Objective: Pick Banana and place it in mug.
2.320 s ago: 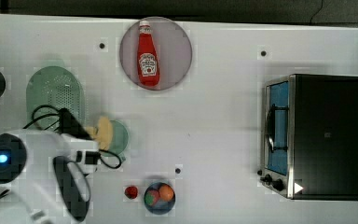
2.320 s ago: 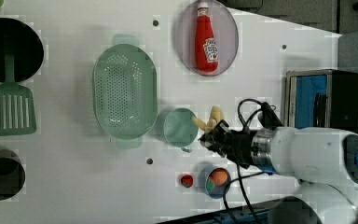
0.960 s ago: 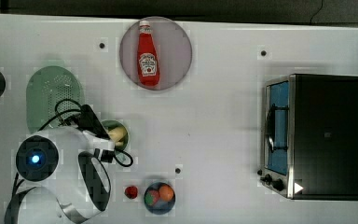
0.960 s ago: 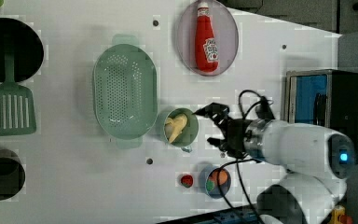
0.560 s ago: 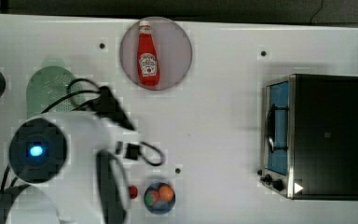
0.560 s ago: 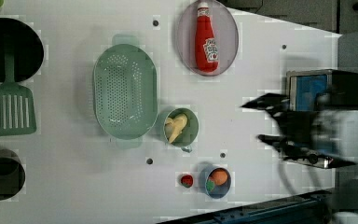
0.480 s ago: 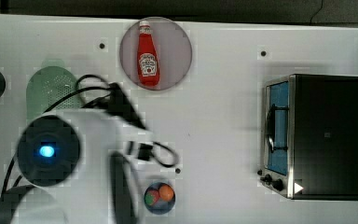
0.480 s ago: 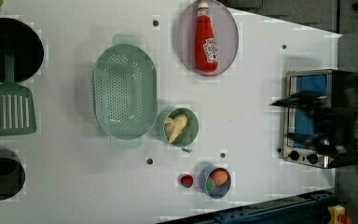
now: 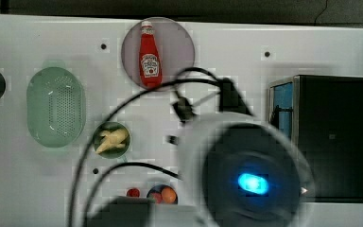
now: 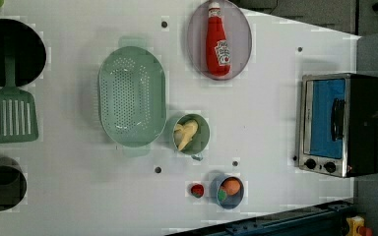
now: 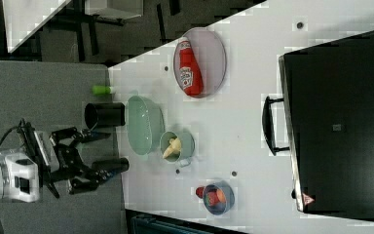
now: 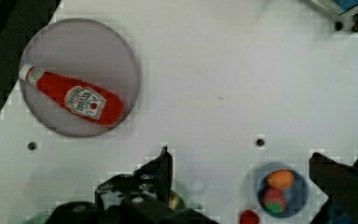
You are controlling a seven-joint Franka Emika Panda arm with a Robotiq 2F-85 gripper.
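The gripper (image 11: 80,163) hangs spread and empty, well clear of the table (image 10: 275,123). In the left view, the banana (image 10: 186,133) lies inside the mug (image 10: 203,129), with the colander (image 10: 132,96) touching at its nine o'clock and the ketchup bottle (image 10: 217,42) on its plate (image 10: 241,37) far off at twelve.

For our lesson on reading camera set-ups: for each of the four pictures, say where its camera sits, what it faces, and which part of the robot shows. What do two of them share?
Top view: overhead, facing down; blurred arm over the table.
Left view: overhead, facing down on colander and oven.
Right view: high, tilted; open gripper off the table's edge.
Wrist view: on the arm, facing down; fingers frame the fruit bowl.
Shared: banana in mug, also in the left view.
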